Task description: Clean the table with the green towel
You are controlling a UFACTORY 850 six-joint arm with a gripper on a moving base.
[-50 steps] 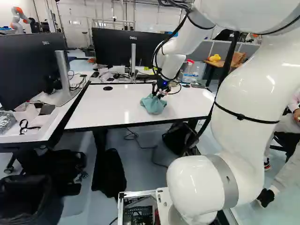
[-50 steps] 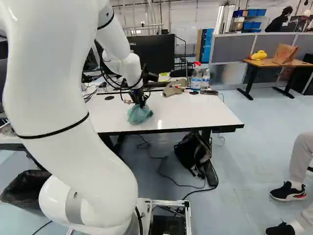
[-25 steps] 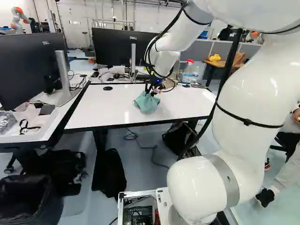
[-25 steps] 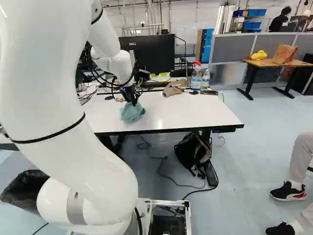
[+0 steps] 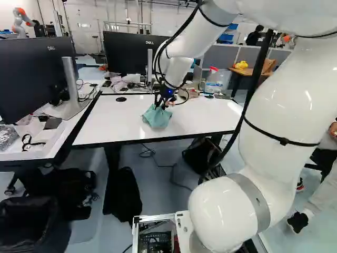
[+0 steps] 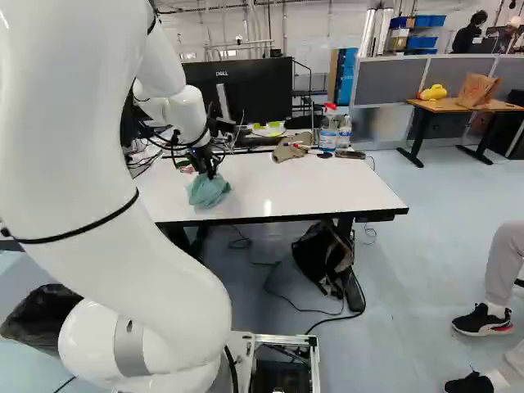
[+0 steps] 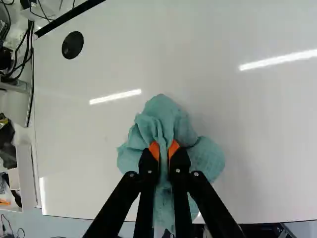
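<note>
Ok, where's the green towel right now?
Just left of the left base view's middle, the green towel is on the white table, pinched in the gripper.

Your arm (image 5: 281, 89) is glossy white, thick and rounded; you see a grey band (image 5: 256, 197) circling its bulbous lowest joint (image 5: 224, 213), black straps (image 5: 284, 141), loose black cables (image 5: 164, 47), a tiny blue light (image 5: 169, 91), and black jaws with silvery screws (image 7: 196, 174) and orange pads (image 7: 154, 149).
</note>
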